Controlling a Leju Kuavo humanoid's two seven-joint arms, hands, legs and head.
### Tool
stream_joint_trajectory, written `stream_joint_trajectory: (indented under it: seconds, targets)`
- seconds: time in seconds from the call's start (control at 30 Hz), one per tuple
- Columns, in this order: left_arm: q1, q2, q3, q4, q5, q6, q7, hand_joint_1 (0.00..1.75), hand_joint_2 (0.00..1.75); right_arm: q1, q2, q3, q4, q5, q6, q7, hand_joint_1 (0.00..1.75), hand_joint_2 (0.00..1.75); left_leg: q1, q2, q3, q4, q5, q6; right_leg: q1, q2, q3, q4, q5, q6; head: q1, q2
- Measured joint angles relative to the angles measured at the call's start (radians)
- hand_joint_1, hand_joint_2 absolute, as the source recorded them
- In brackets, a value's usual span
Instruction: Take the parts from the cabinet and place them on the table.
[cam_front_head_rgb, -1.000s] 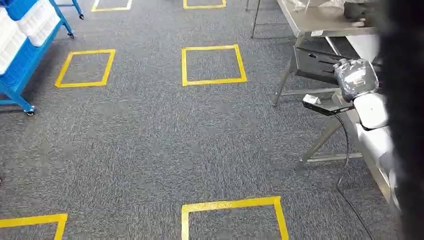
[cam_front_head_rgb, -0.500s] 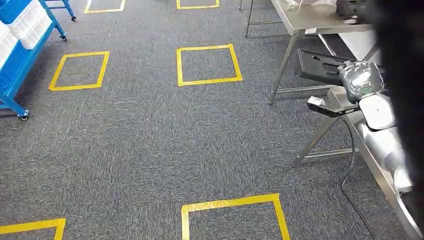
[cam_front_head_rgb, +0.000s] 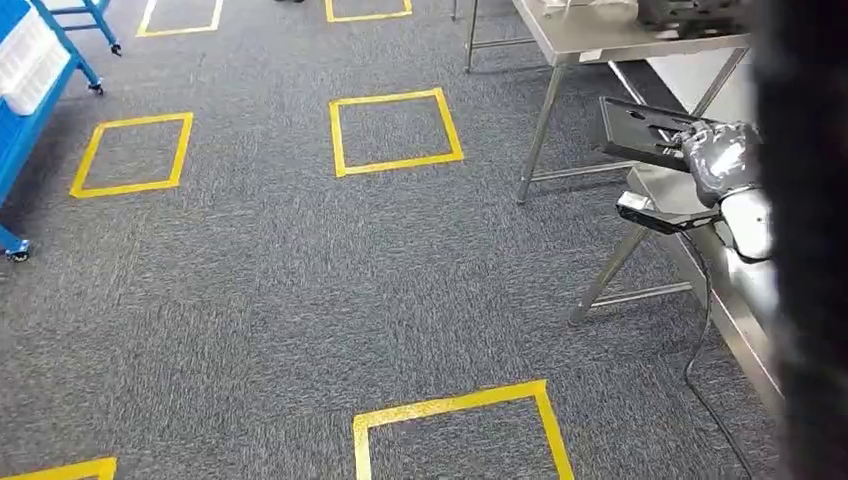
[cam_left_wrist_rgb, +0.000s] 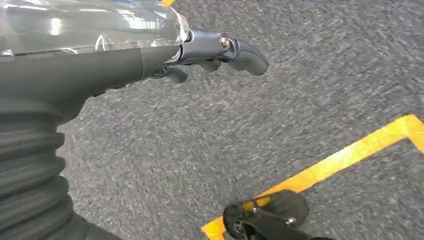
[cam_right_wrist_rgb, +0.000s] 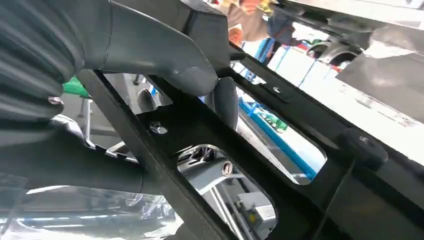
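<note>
Grey carpet (cam_front_head_rgb: 260, 290): all over the floor, with yellow tape squares (cam_front_head_rgb: 395, 130) stuck on it.
Right hand (cam_front_head_rgb: 722, 160): up at the right side in the head view, wrapped in shiny clear plastic, holding a flat black part (cam_front_head_rgb: 640, 130).
Right hand grip: thick grey thumb (cam_right_wrist_rgb: 175, 65) pressed on top of a black bar of the part, a darker finger (cam_right_wrist_rgb: 225, 100) curled under it, squeezed tight.
Black part: a flat frame with long holes cut through it and small screws (cam_right_wrist_rgb: 158, 128) in it, tilted, held out in front of the right hand, just beside the metal table (cam_front_head_rgb: 590, 35) and lower than its top.
Metal table: silver, with thin legs (cam_front_head_rgb: 540, 130), at the top right of the head view; dark blurry things on top, too fuzzy to name.
Second metal frame (cam_front_head_rgb: 640, 270): lower down, under the right arm, with a black cable (cam_front_head_rgb: 700, 350) hanging near it.
Left hand (cam_left_wrist_rgb: 200, 50): hanging over the carpet, holding nothing, fingers (cam_left_wrist_rgb: 245, 50) stretched out and only a little bent, also covered in clear plastic.
Blue rack (cam_front_head_rgb: 30, 80): far off at the top left, on little wheels, with white bins (cam_front_head_rgb: 25, 60) on it.
Yellow tape near left hand: one corner of a square (cam_left_wrist_rgb: 350, 155) on the carpet below it.
</note>
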Motion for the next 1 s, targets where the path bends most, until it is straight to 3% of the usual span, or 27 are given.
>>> stream_joint_trajectory:
  seconds: [0.07, 0.1, 0.13, 0.23, 0.27, 0.3, 0.33, 0.4, 0.43, 0.47, 0.57, 0.6, 0.63, 0.67, 0.73, 0.77, 0.8, 0.83, 0.9, 0.93, 0.97, 1.0]
  targets:
    - [-0.004, 0.001, 0.0, 0.0, -0.002, -0.005, -0.005, 0.0, 1.75, -0.001, -0.003, 0.0, 0.0, 0.0, 0.016, -0.001, 1.75, 1.75, -0.006, 0.004, 0.0, -0.007, 0.006, 0.013, -0.003, 0.006, 0.0, -0.007, 0.005, 0.013, 0.0, 0.0]
    - [-0.006, 0.0, 0.0, 0.0, -0.002, -0.008, -0.006, 0.0, 1.75, -0.002, -0.007, 0.0, 0.0, 0.0, 0.022, -0.001, 1.75, 1.75, 0.002, 0.01, 0.006, -0.024, 0.017, 0.026, -0.008, 0.002, -0.004, -0.001, -0.003, 0.018, 0.0, 0.0]
    - [-0.007, 0.0, 0.0, 0.0, -0.003, -0.008, -0.007, 0.0, 1.75, -0.004, -0.009, 0.0, 0.0, 0.0, 0.025, -0.001, 1.75, 1.75, -0.002, 0.013, 0.008, -0.029, 0.021, 0.031, -0.005, -0.014, -0.015, 0.025, -0.026, 0.017, 0.0, 0.0]
    - [-0.007, 0.0, 0.0, 0.0, -0.005, -0.008, -0.006, 0.0, 1.75, -0.008, -0.01, 0.0, 0.001, 0.007, 0.029, 0.016, 1.75, 1.75, -0.005, 0.019, 0.007, -0.029, 0.021, 0.036, -0.004, -0.024, -0.112, 0.242, -0.13, 0.022, 0.0, 0.0]
    - [-0.008, 0.0, 0.0, 0.0, -0.005, -0.008, -0.006, 0.0, 1.75, -0.005, -0.01, 0.0, 0.002, 0.013, 0.031, 0.021, 1.75, 1.75, -0.005, 0.022, 0.006, -0.028, 0.021, 0.036, -0.004, -0.025, -0.138, 0.295, -0.142, 0.024, 0.0, 0.0]
    - [-0.009, -0.001, 0.0, 0.0, -0.005, -0.008, -0.006, 0.0, 1.75, -0.001, -0.009, 0.0, 0.003, 0.017, 0.031, 0.027, 1.75, 1.75, -0.005, 0.024, 0.007, -0.027, 0.02, 0.036, -0.004, -0.026, -0.14, 0.296, -0.129, 0.024, 0.0, 0.0]
    - [-0.009, -0.002, 0.0, 0.0, -0.005, -0.01, -0.006, 0.0, 1.75, 0.0, -0.008, 0.0, 0.004, 0.021, 0.03, 0.035, 1.75, 1.75, -0.005, 0.027, 0.007, -0.025, 0.019, 0.035, -0.005, -0.028, -0.119, 0.252, -0.097, 0.024, 0.0, 0.0]
    - [-0.01, -0.004, 0.0, 0.0, -0.007, -0.012, -0.007, 0.0, 1.75, -0.001, -0.007, 0.0, 0.005, 0.029, 0.029, 0.048, 1.75, 1.75, -0.004, 0.03, 0.01, -0.019, 0.013, 0.03, -0.004, -0.043, -0.026, 0.074, -0.009, 0.02, 0.001, 0.0]
    - [-0.01, -0.005, -0.001, 0.0, -0.008, -0.013, -0.008, 0.0, 1.75, -0.001, -0.007, 0.0, 0.005, 0.032, 0.028, 0.054, 1.75, 1.75, -0.005, 0.032, 0.009, -0.016, 0.008, 0.025, -0.001, -0.065, 0.005, 0.007, -0.006, 0.018, 0.0, 0.0]
    - [-0.012, -0.006, -0.001, 0.0, -0.009, -0.014, -0.008, 0.0, 1.75, -0.003, -0.007, 0.0, 0.005, 0.033, 0.026, 0.055, 1.75, 1.75, -0.012, 0.032, 0.004, -0.007, 0.006, 0.021, 0.01, -0.065, 0.01, -0.004, -0.008, 0.012, 0.0, 0.0]
    - [-0.013, -0.009, -0.003, 0.0, -0.015, -0.014, -0.005, 0.0, 1.75, 0.003, -0.01, 0.0, 0.006, 0.034, 0.022, 0.058, 1.75, 1.75, -0.012, 0.041, 0.005, -0.013, 0.007, 0.011, 0.01, -0.051, 0.004, -0.001, -0.006, -0.001, 0.0, 0.0]
    - [-0.014, -0.009, -0.003, 0.0, -0.017, -0.014, -0.003, 0.0, 1.75, 0.004, -0.01, 0.0, 0.005, 0.034, 0.021, 0.063, 1.75, 1.75, -0.013, 0.041, 0.001, -0.007, -0.001, 0.004, 0.0, -0.048, 0.008, -0.009, -0.001, -0.01, 0.0, 0.0]
    - [-0.014, -0.009, -0.003, 0.0, -0.018, -0.013, -0.002, 0.0, 1.75, 0.004, -0.01, 0.0, 0.005, 0.035, 0.021, 0.064, 1.75, 1.75, -0.01, 0.034, -0.005, 0.013, -0.018, -0.003, 0.0, -0.046, 0.009, -0.01, 0.0, -0.013, 0.0, 0.0]
    - [-0.014, -0.009, -0.003, 0.0, -0.018, -0.013, -0.001, 0.0, 1.75, 0.004, -0.01, 0.0, 0.005, 0.035, 0.02, 0.069, 1.75, 1.75, -0.008, 0.028, -0.03, 0.072, -0.055, -0.006, 0.0, -0.044, 0.009, -0.01, -0.001, -0.021, 0.0, 0.0]
    - [-0.014, -0.009, -0.003, 0.0, -0.02, -0.013, 0.001, 0.0, 1.75, 0.009, -0.009, 0.0, 0.004, 0.039, 0.02, 0.074, 1.75, 1.75, -0.004, 0.027, -0.105, 0.239, -0.13, -0.011, 0.002, -0.036, 0.009, -0.01, -0.001, -0.023, 0.0, 0.0]
    - [-0.014, -0.01, -0.003, 0.0, -0.021, -0.013, 0.001, 0.0, 1.75, 0.013, -0.009, 0.0, 0.004, 0.042, 0.02, 0.074, 1.75, 1.75, -0.003, 0.027, -0.139, 0.308, -0.149, -0.012, 0.003, -0.032, 0.009, -0.009, -0.001, -0.023, 0.0, 0.0]
    - [-0.013, -0.01, -0.004, 0.0, -0.022, -0.013, 0.001, 0.0, 1.75, 0.017, -0.009, 0.0, 0.004, 0.045, 0.02, 0.074, 1.75, 1.75, -0.003, 0.027, -0.151, 0.327, -0.141, -0.012, 0.004, -0.027, 0.009, -0.008, -0.001, -0.023, 0.0, 0.0]
    - [-0.013, -0.01, -0.004, 0.0, -0.023, -0.013, 0.002, 0.0, 1.75, 0.019, -0.009, 0.0, 0.004, 0.045, 0.02, 0.072, 1.75, 1.75, -0.002, 0.027, -0.138, 0.292, -0.111, -0.01, 0.004, -0.021, 0.01, -0.006, -0.001, -0.023, 0.0, 0.0]
    - [-0.013, -0.01, -0.004, 0.0, -0.026, -0.013, 0.002, 0.0, 1.75, 0.019, -0.01, 0.0, 0.004, 0.045, 0.02, 0.066, 1.75, 1.75, -0.002, 0.023, -0.06, 0.122, -0.018, -0.003, 0.003, -0.01, 0.01, -0.003, -0.003, -0.02, 0.0, 0.0]
    - [-0.013, -0.01, -0.004, 0.0, -0.027, -0.014, 0.002, 0.0, 1.75, 0.019, -0.011, 0.0, 0.004, 0.044, 0.02, 0.065, 1.75, 1.75, -0.002, 0.007, -0.022, 0.037, 0.017, 0.001, 0.001, -0.006, 0.009, -0.002, -0.005, -0.018, 0.0, 0.0]
    - [-0.013, -0.01, -0.004, 0.0, -0.027, -0.014, 0.003, 0.0, 1.75, 0.018, -0.012, 0.0, 0.004, 0.043, 0.019, 0.065, 1.75, 1.75, -0.004, -0.008, -0.004, 0.007, 0.003, 0.003, 0.007, -0.001, 0.003, 0.0, -0.004, -0.013, 0.0, 0.0]
    - [-0.013, -0.01, -0.005, 0.0, -0.028, -0.014, 0.003, 0.0, 1.75, 0.021, -0.016, 0.0, 0.003, 0.043, 0.017, 0.063, 1.75, 1.75, -0.003, -0.006, -0.008, 0.001, 0.006, 0.005, 0.006, 0.002, 0.0, 0.001, -0.001, -0.008, 0.0, 0.0]
